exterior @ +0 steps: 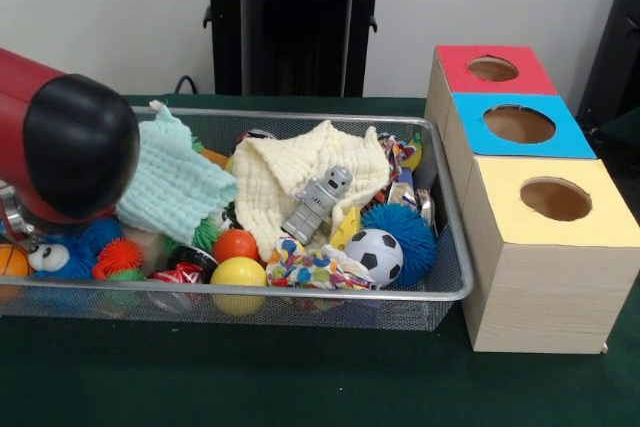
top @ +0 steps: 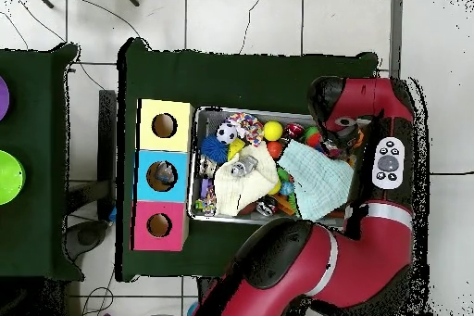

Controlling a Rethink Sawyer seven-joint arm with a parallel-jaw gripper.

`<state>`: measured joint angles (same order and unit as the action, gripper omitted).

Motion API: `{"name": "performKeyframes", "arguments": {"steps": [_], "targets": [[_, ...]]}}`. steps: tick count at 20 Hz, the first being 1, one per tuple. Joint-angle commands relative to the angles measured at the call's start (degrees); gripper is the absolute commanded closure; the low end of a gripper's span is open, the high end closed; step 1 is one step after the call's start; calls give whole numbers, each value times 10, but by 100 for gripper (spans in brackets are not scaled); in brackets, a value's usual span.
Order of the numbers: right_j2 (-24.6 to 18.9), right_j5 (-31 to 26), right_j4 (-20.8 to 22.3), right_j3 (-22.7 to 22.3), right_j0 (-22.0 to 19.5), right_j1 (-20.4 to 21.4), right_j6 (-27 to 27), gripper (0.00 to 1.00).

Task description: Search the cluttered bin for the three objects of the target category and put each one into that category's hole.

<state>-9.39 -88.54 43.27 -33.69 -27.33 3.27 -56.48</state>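
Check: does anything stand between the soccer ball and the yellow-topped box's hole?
The soccer ball lies uncovered at the bin's end beside the boxes. The bin's mesh wall stands between it and the yellow-topped box, whose hole is open.

One camera sits low and close, facing the bin (exterior: pixel 440 292) across the counter (exterior: pixel 300 377). The other looks straight down from high. Both share the bin (top: pixel 199 113) and boxes (exterior: pixel 545 237).

The big red & black arm (top: pixel 370 238) bends round in a curve seen from above, w/ its round black end (exterior: pixel 80 147) low at one side in the front view. Can't see the claw well enough to tell if it's open or closed.
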Motion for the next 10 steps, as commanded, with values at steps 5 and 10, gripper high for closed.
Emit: {"name": "performKeyframes", "arguments": {"steps": [5, 10], "targets": [[-57, 284, -46, -171, -68, 32, 76, 0], [-53, 285, -51, -168, -65, 30, 77, 0]]}}
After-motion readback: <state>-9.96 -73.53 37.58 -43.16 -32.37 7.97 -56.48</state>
